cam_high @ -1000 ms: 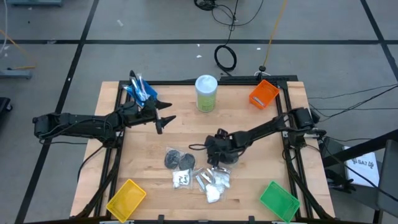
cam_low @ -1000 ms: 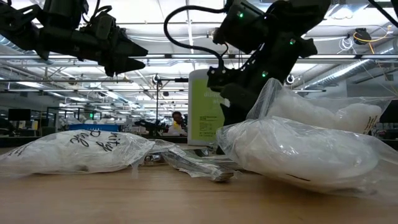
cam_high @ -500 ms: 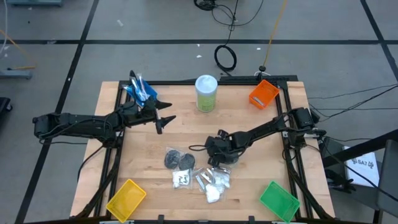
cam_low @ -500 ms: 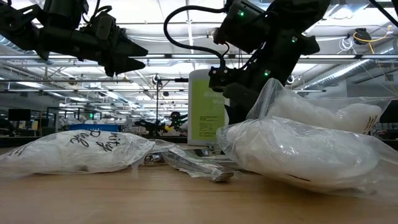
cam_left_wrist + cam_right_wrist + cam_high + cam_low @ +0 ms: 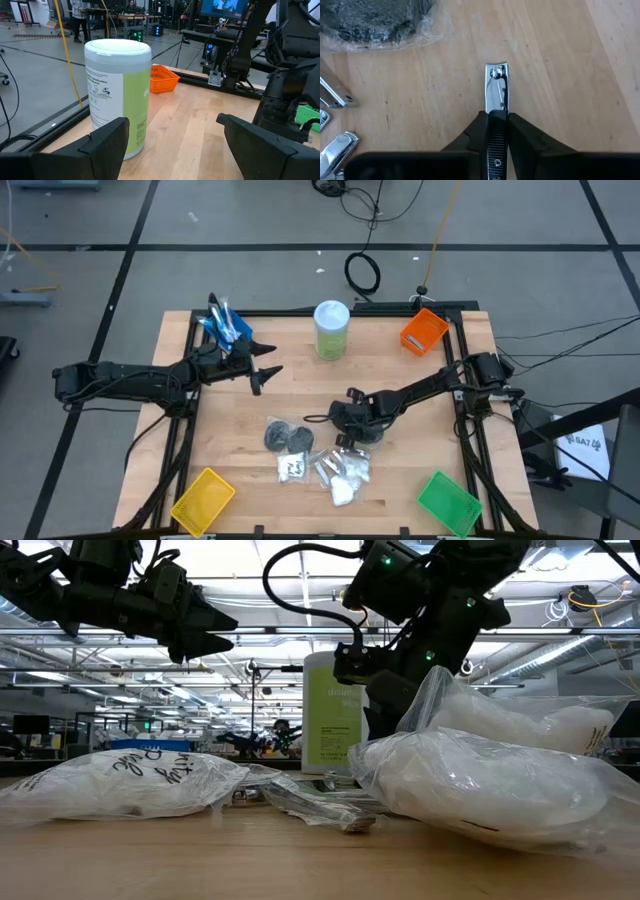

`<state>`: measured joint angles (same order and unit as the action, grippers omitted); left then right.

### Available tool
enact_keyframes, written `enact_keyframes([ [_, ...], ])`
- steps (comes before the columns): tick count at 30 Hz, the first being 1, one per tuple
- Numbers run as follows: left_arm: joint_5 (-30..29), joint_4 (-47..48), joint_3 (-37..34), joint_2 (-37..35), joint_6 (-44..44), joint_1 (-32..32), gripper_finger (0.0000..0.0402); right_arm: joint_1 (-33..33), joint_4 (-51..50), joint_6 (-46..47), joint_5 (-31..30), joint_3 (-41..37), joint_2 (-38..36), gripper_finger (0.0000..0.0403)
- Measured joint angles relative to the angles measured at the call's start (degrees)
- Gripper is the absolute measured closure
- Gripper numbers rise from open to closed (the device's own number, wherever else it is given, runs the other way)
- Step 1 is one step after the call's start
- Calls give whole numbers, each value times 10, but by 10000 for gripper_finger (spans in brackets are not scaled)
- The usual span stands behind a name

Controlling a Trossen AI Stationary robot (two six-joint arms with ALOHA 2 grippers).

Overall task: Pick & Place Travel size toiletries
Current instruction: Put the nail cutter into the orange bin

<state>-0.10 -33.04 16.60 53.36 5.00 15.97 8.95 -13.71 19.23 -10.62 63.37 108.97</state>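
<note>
A silver nail clipper (image 5: 496, 90), one of the travel size toiletries, lies between the fingers of my right gripper (image 5: 497, 131), which is shut on it low over the table's middle (image 5: 352, 432). Beside it lie dark grey round discs (image 5: 285, 437), more silver clippers (image 5: 332, 100) and white packets (image 5: 345, 478). My left gripper (image 5: 268, 370) hangs open above the table's far left, holding nothing; its fingers (image 5: 105, 145) point toward the pale-green canister (image 5: 117, 95). My right gripper pinches the clipper's two long sides at its near end (image 5: 497, 116) between its two fingers. The fingers slant down from the table's right and lie along the clipper, whose far end (image 5: 496, 70) sticks out ahead. Whether it rests on the wood, I cannot tell.
The tall canister (image 5: 331, 330) stands at the far middle. A blue bin (image 5: 225, 327) with sticks sits far left, an orange bin (image 5: 424, 330) far right, a yellow bin (image 5: 203, 500) near left and a green bin (image 5: 447, 502) near right. Bagged packets (image 5: 480, 780) fill the low view.
My right gripper has stayed low by the packets and has drawn its fingers together on the clipper. Nothing else on the table has shifted.
</note>
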Motion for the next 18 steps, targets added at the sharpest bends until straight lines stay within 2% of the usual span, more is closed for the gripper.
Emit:
enact_keyframes([
  [8, 0, 4, 0, 0, 0, 0, 80, 0, 23, -26, 5, -2, -8, 362],
  [18, 0, 3, 0, 0, 0, 0, 80, -2, 21, -55, 4, -2, -81, 361],
])
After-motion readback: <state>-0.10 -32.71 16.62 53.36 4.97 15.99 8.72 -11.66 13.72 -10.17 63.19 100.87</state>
